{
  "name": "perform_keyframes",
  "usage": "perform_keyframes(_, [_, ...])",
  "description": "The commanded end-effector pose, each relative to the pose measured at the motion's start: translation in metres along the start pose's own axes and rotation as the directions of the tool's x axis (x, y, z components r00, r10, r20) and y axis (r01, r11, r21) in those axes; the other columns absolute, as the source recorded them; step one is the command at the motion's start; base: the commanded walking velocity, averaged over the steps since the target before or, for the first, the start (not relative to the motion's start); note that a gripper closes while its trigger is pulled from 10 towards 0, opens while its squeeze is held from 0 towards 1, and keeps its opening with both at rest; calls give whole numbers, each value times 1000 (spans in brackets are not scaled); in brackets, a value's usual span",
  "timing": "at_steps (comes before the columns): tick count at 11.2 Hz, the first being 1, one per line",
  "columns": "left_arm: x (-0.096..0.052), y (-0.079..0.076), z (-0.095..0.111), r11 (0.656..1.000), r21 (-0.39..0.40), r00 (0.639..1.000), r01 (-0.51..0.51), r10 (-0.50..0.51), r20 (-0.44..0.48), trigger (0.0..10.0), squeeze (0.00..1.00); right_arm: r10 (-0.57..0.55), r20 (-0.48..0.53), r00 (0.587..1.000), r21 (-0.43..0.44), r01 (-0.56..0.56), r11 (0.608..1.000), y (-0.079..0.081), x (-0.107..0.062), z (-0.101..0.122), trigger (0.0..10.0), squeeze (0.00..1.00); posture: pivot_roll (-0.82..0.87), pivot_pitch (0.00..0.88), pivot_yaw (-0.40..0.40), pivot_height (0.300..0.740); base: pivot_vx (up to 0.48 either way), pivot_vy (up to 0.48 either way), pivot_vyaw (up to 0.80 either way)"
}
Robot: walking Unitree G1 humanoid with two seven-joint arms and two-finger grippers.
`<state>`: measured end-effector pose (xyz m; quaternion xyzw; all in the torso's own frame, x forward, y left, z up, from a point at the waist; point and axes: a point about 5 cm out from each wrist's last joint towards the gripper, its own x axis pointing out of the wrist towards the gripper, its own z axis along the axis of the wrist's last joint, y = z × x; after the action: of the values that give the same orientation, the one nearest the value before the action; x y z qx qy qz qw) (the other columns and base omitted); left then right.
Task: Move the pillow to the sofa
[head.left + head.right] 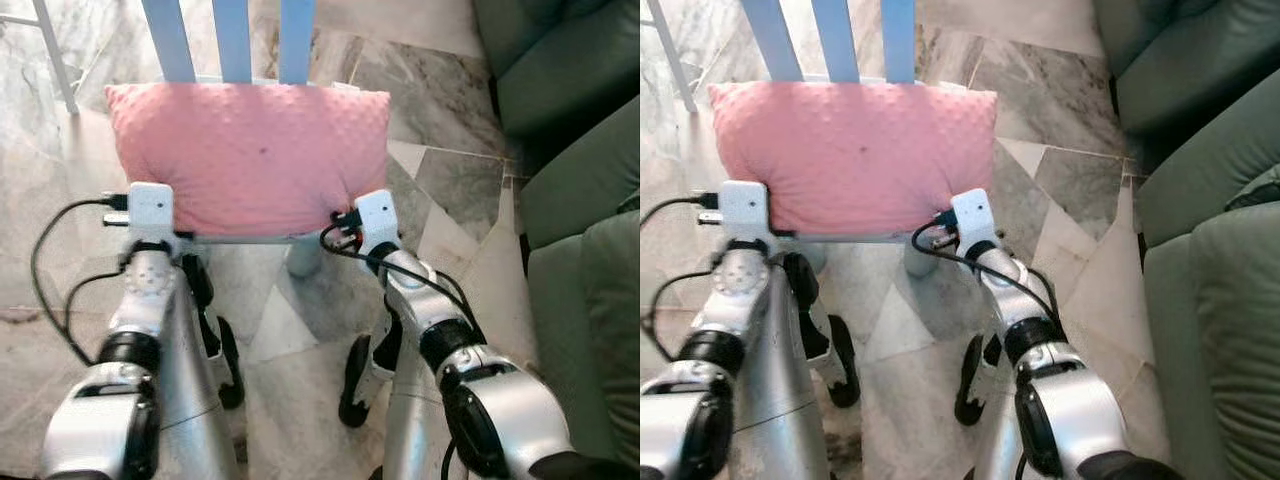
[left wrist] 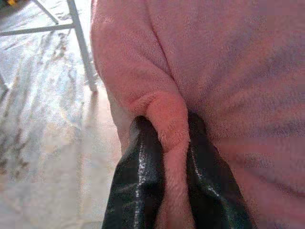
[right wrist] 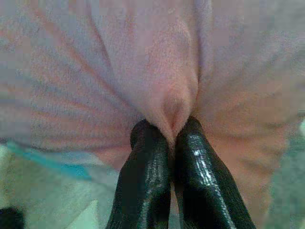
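Observation:
A pink fleecy pillow (image 1: pixel 250 150) lies on the seat of a light blue chair (image 1: pixel 232 40) straight ahead of me. My left gripper (image 2: pixel 169 148) is shut on a pinched fold at the pillow's near left corner. A fold at the near right corner is clamped by my right gripper (image 3: pixel 170 138), which is shut too. Both wrists (image 1: pixel 150 210) (image 1: pixel 375 222) sit against the pillow's front edge. The green sofa (image 1: pixel 580 200) stands to my right, its cushions running along that side.
The chair's blue slats rise behind the pillow and one round leg (image 1: pixel 303 255) shows under the seat. White metal legs (image 1: pixel 55 50) stand at the far left. Marble floor (image 1: pixel 440 180) lies between chair and sofa. My own legs show below.

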<state>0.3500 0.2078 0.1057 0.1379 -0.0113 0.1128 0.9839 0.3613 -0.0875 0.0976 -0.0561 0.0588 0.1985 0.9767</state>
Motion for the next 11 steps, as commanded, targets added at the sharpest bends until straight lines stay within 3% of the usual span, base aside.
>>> perform_keyframes(1, [-17,-14,-21,998,0,995,70,-70,-64,0,0,-85,-34,996,21,86,996,-18,-9,-13,0,0,1,270,-103,465,0,0,0])
perform_keyframes(3, [-23,-17,-19,998,-15,998,64,-64,-20,0,0,-154,-4,988,18,154,988,-32,-18,-19,0,0,7,170,-98,465,0,0,0])
perform_keyframes(5, [-35,-9,-13,1000,-16,999,17,-16,44,0,0,-224,81,971,9,224,975,-42,-36,-26,0,0,10,102,-77,465,0,0,0])
perform_keyframes(7, [-58,-4,-4,999,-16,994,35,-33,100,0,0,-268,194,944,-3,274,962,-40,-61,-27,0,0,19,58,-57,465,0,0,0])
perform_keyframes(9, [-83,-5,-1,996,6,989,93,-93,117,0,0,-273,234,933,-2,281,960,-30,-82,-26,0,0,23,43,-48,465,0,0,0])
perform_keyframes(10, [-100,-2,-11,990,72,988,119,-125,95,3647,0,-265,235,935,-7,274,962,-25,-96,-24,10000,0,17,42,-42,465,0,0,0])
perform_keyframes(11, [-103,-2,-12,989,74,986,127,-134,96,7961,0,-269,238,933,-3,278,961,-25,-98,-23,10000,0,13,41,-40,465,0,0,0])
